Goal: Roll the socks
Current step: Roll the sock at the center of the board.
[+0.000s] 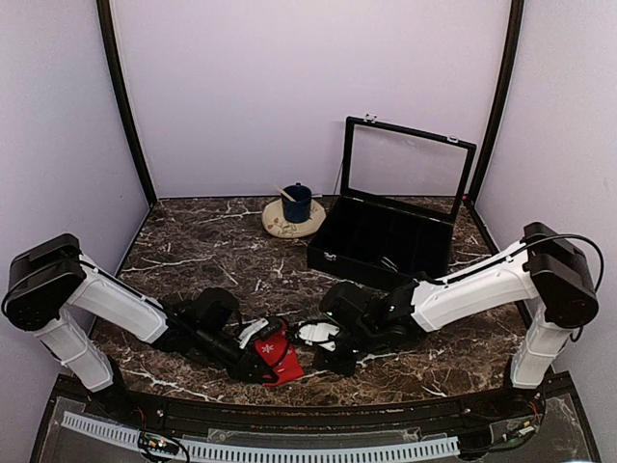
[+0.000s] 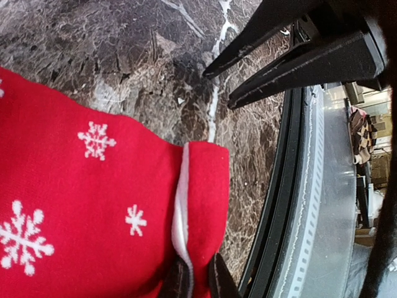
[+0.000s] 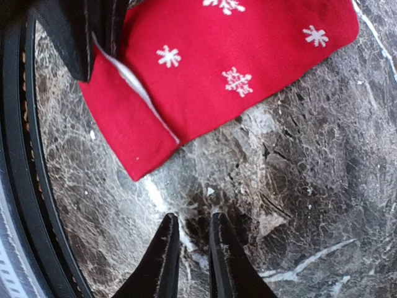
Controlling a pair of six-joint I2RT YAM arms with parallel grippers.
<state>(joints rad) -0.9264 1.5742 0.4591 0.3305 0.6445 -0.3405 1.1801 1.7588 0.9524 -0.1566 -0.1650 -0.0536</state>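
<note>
Left gripper (image 1: 260, 368): seen from above, clamped on the red sock (image 1: 280, 349), low over the marble table (image 1: 212, 251) and just inside the edge rail (image 1: 318, 405).
Red sock: lies on the marble near the rail, about midway along it.
Right gripper (image 1: 316, 362): just beside the sock and equally near the rail. I cannot tell its opening from up here.
Black case (image 1: 381, 246), glass lid raised: well apart from the rail, toward the far right.
Blue mug (image 1: 297, 203) on a saucer (image 1: 280, 229): also well apart from the rail, opposite its middle.

Left wrist view.
Left fingers (image 2: 218, 282): pinched on the sock's folded end, where a white lining (image 2: 180, 217) shows along the fold.
Sock: red with white snowflakes. Its folded end points toward the rail, with a strip of bare marble between the two.
Right fingers (image 2: 298, 68): over the marble close to the rail, narrowly parted, nothing between them.

Right wrist view.
Right fingers (image 3: 164, 261): a narrow gap, empty, over bare marble near the rail, with the tips just short of the sock's folded corner.
Left fingers: grip the fold at the end nearest the rail.
</note>
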